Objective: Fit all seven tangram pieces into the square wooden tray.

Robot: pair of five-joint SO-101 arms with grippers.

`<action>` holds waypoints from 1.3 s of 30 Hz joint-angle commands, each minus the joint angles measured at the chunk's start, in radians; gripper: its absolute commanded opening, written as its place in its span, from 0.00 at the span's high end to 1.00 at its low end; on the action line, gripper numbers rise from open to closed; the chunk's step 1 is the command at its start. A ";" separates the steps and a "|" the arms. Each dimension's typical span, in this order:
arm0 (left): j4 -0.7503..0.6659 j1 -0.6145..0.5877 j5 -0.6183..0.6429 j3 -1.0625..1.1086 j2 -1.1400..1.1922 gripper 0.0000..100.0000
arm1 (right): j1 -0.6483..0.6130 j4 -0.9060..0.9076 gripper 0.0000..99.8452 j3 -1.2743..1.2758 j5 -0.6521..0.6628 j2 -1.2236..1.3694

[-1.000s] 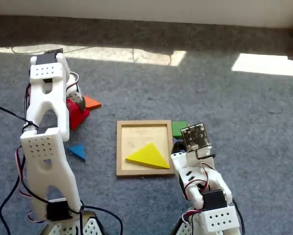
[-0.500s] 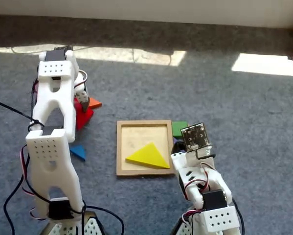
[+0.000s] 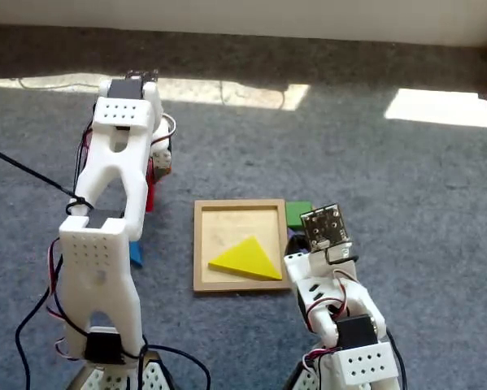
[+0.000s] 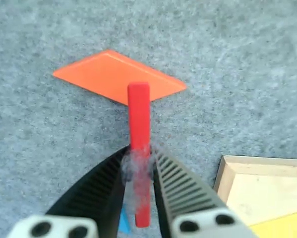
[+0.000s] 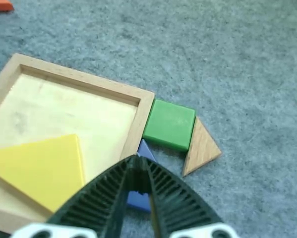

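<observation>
My left gripper (image 4: 139, 148) is shut on a red piece (image 4: 139, 119), which stands on edge between the fingers above the carpet. An orange parallelogram (image 4: 119, 77) lies flat just beyond it. In the high view the left arm holds the red piece (image 3: 150, 193) left of the square wooden tray (image 3: 199, 244). A yellow triangle (image 3: 245, 260) lies inside the tray. My right gripper (image 5: 138, 163) is shut, empty, just outside the tray's rim (image 5: 144, 116), over a blue piece (image 5: 141, 199). A green square (image 5: 169, 124) and a bare wooden triangle (image 5: 200, 146) lie beside that rim.
Another blue piece (image 3: 136, 253) peeks out from under the left arm on the grey carpet. The right arm (image 3: 324, 244) stands close against the tray's right side. A darker strip (image 3: 243, 57) borders the carpet at the back.
The left arm has swung to the right, carrying the red piece closer to the tray and now covering the orange piece in the high view. The right arm has not moved.
</observation>
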 commanded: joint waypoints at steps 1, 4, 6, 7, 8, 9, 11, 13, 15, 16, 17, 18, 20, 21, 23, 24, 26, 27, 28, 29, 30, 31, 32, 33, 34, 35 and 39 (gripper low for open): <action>0.008 0.050 -0.002 0.007 -0.024 0.99 | 0.005 -0.008 0.99 -0.021 -0.002 0.007; 0.025 0.067 0.000 0.002 -0.042 0.99 | 0.010 -0.008 0.99 -0.022 -0.002 0.007; 0.055 0.097 0.000 0.010 -0.096 0.99 | 0.015 -0.008 0.99 -0.027 -0.002 0.007; 0.058 0.119 0.000 0.022 -0.128 0.99 | 0.030 -0.008 0.99 -0.028 -0.002 0.007; 0.060 0.140 0.003 0.048 -0.166 0.99 | 0.054 -0.008 0.99 -0.030 -0.006 0.007; 0.060 0.163 0.021 0.076 -0.211 0.99 | 0.082 -0.008 0.99 -0.030 -0.008 0.007; 0.058 0.213 0.064 0.150 -0.308 0.99 | 0.140 -0.008 0.99 -0.030 -0.008 0.007; 0.058 0.269 0.097 0.220 -0.394 0.99 | 0.188 -0.008 0.99 -0.031 -0.009 0.007; 0.057 0.323 0.132 0.272 -0.461 0.99 | 0.214 -0.008 0.99 -0.031 -0.009 0.007; 0.048 0.348 0.150 0.297 -0.490 0.99 | 0.220 -0.008 0.99 -0.031 -0.009 0.007; 0.025 0.367 0.164 0.325 -0.510 0.99 | 0.223 -0.008 0.99 -0.031 -0.009 0.007; -0.002 0.386 0.178 0.357 -0.524 0.99 | 0.223 -0.008 0.99 -0.031 -0.009 0.007; -0.064 0.410 0.190 0.421 -0.538 0.99 | 0.223 -0.008 0.99 -0.031 -0.009 0.007; -0.098 0.421 0.189 0.456 -0.538 0.99 | 0.223 -0.008 0.99 -0.031 -0.009 0.007; -0.166 0.447 0.186 0.527 -0.539 0.99 | 0.223 -0.008 0.99 -0.031 -0.009 0.007; -0.199 0.463 0.186 0.561 -0.539 0.99 | 0.222 -0.008 0.99 -0.031 -0.009 0.007; -0.259 0.492 0.187 0.619 -0.539 0.99 | 0.222 -0.008 0.99 -0.031 -0.009 0.007; -0.285 0.507 0.189 0.645 -0.539 0.99 | 0.222 -0.008 0.99 -0.031 -0.009 0.007; -0.307 0.518 0.189 0.668 -0.542 0.99 | 0.222 -0.008 0.99 -0.031 -0.009 0.007; -0.322 0.529 0.189 0.687 -0.545 0.99 | 0.222 -0.008 0.99 -0.031 -0.009 0.007; -0.331 0.535 0.190 0.696 -0.547 0.99 | 0.222 -0.008 0.99 -0.031 -0.009 0.007; -0.338 0.536 0.190 0.704 -0.547 0.99 | 0.222 -0.008 0.99 -0.031 -0.009 0.007; -0.338 0.538 0.190 0.705 -0.544 0.99 | 0.222 -0.008 0.99 -0.031 -0.009 0.007; -0.336 0.536 0.190 0.704 -0.539 0.97 | 0.220 -0.008 0.99 -0.031 -0.009 0.007; -0.334 0.533 0.190 0.711 -0.539 0.94 | 0.220 -0.008 0.99 -0.031 -0.009 0.007; -0.333 0.530 0.190 0.711 -0.538 0.91 | 0.220 -0.008 0.99 -0.031 -0.009 0.007; -0.299 0.487 0.210 0.705 -0.547 0.80 | 0.220 -0.008 0.99 -0.031 -0.009 0.007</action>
